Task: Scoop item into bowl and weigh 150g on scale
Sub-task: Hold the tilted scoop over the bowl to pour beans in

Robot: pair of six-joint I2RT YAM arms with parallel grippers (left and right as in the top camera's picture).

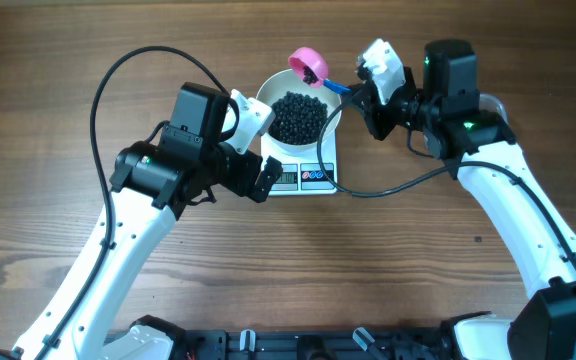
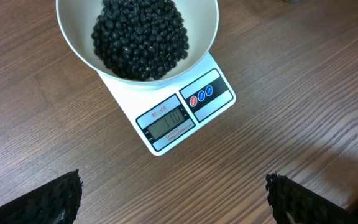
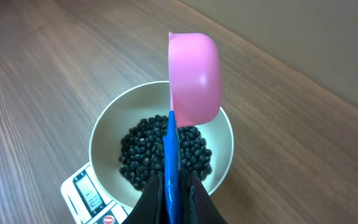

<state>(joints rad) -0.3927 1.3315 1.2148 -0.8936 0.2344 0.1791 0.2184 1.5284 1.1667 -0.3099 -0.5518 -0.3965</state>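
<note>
On your left, the left gripper (image 2: 173, 204) hangs with its jaws wide apart and nothing between them, just left of the scale (image 2: 169, 123), display side. The bowl (image 2: 78, 38) sits on the scale, and the black beans (image 2: 142, 37) lie heaped inside it. The display seems to read short of the target, though the digits are small. Farther right, the pink scoop (image 3: 194, 78) hovers over the bowl's far rim, rolled onto its side. Its blue handle (image 3: 169, 146) runs straight back into the right gripper (image 3: 171, 194), which is clamped on it. Any top-up is that arm's job, but no bean supply is in view.
</note>
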